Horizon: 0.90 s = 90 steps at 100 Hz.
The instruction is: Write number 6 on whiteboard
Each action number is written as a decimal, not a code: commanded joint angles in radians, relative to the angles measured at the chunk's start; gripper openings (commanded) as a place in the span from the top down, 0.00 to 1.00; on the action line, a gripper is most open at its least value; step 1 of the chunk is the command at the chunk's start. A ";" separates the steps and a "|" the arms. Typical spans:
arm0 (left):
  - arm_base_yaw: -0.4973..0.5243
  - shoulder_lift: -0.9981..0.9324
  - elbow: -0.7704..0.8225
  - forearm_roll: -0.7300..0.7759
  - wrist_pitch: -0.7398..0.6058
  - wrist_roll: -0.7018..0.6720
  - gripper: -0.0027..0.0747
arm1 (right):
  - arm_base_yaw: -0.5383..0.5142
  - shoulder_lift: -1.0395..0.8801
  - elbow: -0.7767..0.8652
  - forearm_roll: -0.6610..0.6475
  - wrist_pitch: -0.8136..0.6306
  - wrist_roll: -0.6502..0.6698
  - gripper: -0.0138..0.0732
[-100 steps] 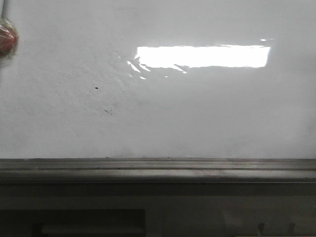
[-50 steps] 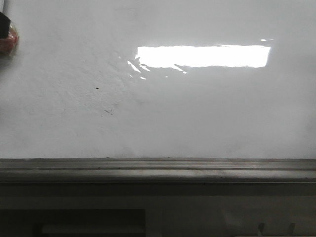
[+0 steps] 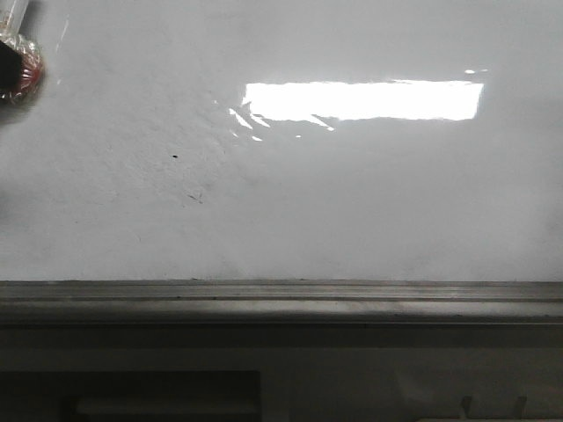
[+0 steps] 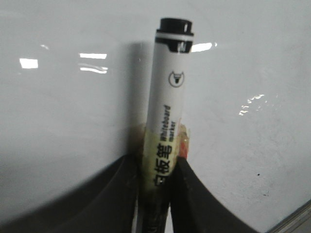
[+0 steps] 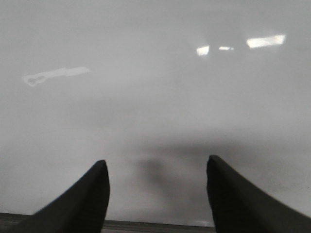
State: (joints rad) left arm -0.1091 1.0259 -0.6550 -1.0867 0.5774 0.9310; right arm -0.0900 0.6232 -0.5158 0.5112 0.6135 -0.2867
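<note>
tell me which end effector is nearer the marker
Left: the left end effector is clamped on the marker. The right end effector is open over bare whiteboard, no marker near.
</note>
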 commanded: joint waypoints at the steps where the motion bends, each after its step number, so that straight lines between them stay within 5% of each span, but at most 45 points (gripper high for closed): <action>1: -0.005 -0.009 -0.033 -0.017 0.008 0.029 0.99 | -0.005 0.007 -0.037 0.026 -0.049 -0.016 0.39; 21: -0.084 -0.022 -0.078 0.016 0.113 0.115 0.99 | 0.025 0.059 -0.077 0.298 0.091 -0.304 0.39; 40: -0.292 -0.022 -0.125 0.198 0.097 0.115 0.99 | 0.079 0.192 -0.192 0.528 0.313 -0.502 0.39; 60: -0.518 0.002 -0.173 0.313 0.008 0.110 0.99 | 0.195 0.360 -0.327 0.563 0.455 -0.535 0.39; 90: -0.721 0.133 -0.252 0.516 -0.056 -0.008 0.99 | 0.368 0.489 -0.466 0.565 0.413 -0.520 0.39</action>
State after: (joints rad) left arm -0.7979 1.1498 -0.8536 -0.5922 0.5853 0.9659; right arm 0.2623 1.1068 -0.9288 1.0105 1.0527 -0.8059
